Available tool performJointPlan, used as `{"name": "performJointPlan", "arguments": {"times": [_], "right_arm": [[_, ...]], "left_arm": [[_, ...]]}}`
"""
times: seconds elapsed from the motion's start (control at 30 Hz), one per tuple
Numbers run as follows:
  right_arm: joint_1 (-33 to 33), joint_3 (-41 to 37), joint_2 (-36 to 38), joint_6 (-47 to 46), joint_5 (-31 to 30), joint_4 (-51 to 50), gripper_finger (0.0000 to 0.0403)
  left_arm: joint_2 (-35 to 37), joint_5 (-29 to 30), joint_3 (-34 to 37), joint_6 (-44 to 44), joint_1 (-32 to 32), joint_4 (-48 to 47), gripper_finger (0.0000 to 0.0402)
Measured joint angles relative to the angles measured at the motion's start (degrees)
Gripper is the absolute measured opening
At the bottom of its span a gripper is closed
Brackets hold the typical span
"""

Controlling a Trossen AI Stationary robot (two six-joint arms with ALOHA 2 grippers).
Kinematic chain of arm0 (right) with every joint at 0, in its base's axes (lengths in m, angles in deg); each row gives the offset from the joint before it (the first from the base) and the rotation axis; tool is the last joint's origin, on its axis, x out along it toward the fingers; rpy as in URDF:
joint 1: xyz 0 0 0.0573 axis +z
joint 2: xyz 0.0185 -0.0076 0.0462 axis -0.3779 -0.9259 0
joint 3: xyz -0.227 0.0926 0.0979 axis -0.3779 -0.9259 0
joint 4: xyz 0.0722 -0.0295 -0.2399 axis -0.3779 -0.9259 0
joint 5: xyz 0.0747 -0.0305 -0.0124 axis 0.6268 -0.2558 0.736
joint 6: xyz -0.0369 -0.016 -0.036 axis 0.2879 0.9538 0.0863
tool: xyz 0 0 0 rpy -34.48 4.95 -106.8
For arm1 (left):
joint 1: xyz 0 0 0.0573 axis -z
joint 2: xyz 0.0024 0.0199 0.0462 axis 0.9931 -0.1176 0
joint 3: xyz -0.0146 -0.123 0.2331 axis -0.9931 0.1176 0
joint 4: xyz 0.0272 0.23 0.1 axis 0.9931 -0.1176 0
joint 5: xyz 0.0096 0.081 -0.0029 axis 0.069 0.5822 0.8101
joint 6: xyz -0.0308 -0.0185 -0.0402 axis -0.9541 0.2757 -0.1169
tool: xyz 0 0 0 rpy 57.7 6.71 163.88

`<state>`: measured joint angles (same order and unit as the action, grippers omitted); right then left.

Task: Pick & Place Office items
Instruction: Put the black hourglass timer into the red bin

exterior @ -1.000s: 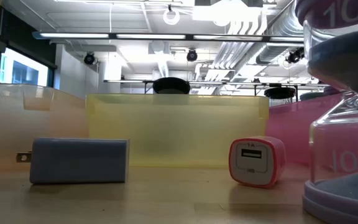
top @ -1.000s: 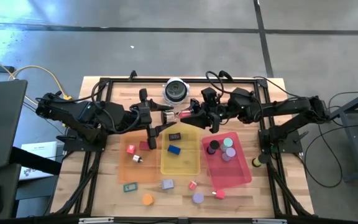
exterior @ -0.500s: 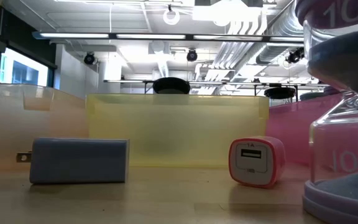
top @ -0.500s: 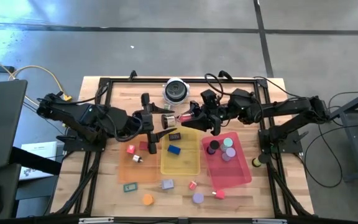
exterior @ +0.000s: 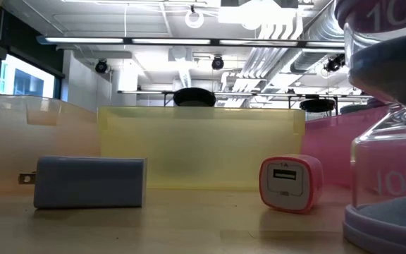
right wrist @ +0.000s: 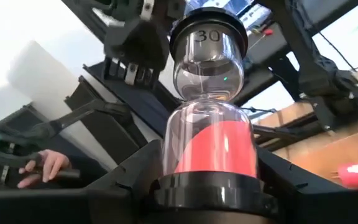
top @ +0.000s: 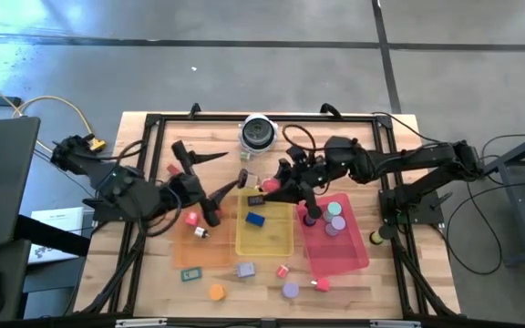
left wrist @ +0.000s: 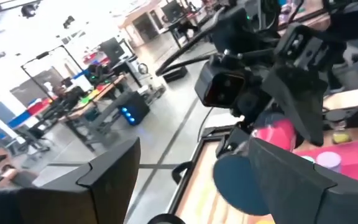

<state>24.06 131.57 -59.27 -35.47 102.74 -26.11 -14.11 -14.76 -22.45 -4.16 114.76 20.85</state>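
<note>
A grey plug adapter with two prongs and a small pink and white charger cube sit nearest the low camera on the wooden surface, beside the base of a purple hourglass; behind them stand the orange tray, the yellow tray and the pink tray. From above, a blue block lies in the yellow tray and several upright hourglasses in the pink tray. The right gripper, above the gap between the yellow and pink trays, holds an hourglass with pink sand and black caps, marked 30; the right wrist view shows it gripped at its lower cap between the fingers, which the overhead view cannot resolve. The left gripper hangs over the orange tray, its fingers spread wide and holding nothing. A person's hand shows far behind.
</note>
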Motion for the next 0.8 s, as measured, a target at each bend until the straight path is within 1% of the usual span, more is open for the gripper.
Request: {"name": "performJointPlan", "arguments": {"times": [0.13,0.2,0.33,0.43,0.6,0.67,0.8], "right_arm": [[-0.08,0.0,0.08,0.1,-0.08,-0.27,0.0184],[-0.1,-0.02,0.66,0.1,0.68,-2.46,0.0184],[0.46,-0.04,3.21,0.33,4.32,-7.07,0.0184],[2.28,0.0,5.37,-0.45,4.34,-11.73,0.0184],[6.61,0.02,9.82,-5.59,2.69,-26.35,0.0184],[9.12,0.0,11.57,-8.53,0.16,-33.39,0.0184],[13.84,0.02,12.72,-16.54,-4.66,-45.73,0.0186]], "left_arm": [[0.56,3.33,0.0,-0.05,1.88,-0.38,0.0292],[1.0,6.9,0.0,-0.05,3.38,-0.65,0.0292],[1.36,15.03,-0.02,-0.09,6.3,-0.82,0.0292],[1.36,19.86,-0.02,-0.1,8.24,-0.85,0.0292],[1.4,23.94,-0.02,0.51,10.67,-0.87,0.0292],[1.45,24.48,-0.02,1.3,11.13,-0.85,0.0292],[1.49,24.58,-0.02,1.48,11.14,-0.85,0.0292]]}}
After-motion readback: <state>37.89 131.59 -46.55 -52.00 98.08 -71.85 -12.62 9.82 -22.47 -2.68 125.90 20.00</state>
